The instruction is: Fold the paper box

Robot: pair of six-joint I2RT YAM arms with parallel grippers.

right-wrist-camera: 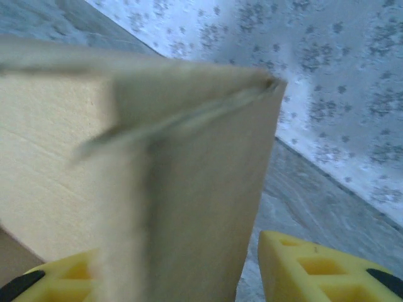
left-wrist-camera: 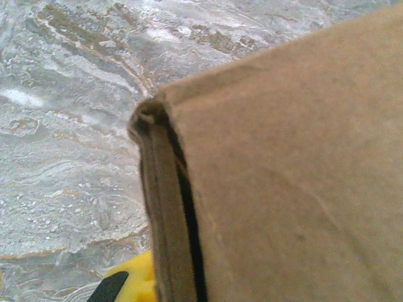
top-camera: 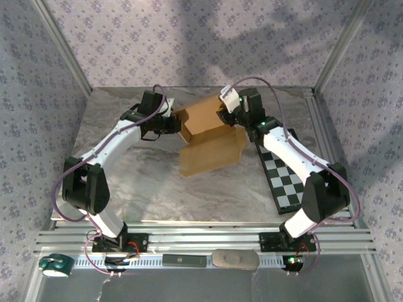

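The half-raised tan-brown cardboard paper box (top-camera: 203,126) sits upper centre of the top view on the grey marbled table (top-camera: 151,189). I judge it light, stiff along its creases and crushable, best held by the walls. My left gripper (top-camera: 175,124) pinches its left wall; my right gripper (right-wrist-camera: 189,274) straddles the right wall, jaws apart.

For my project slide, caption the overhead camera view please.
Left claw and right claw meet at a half-folded paper box on a marbled table beside a checkered board.
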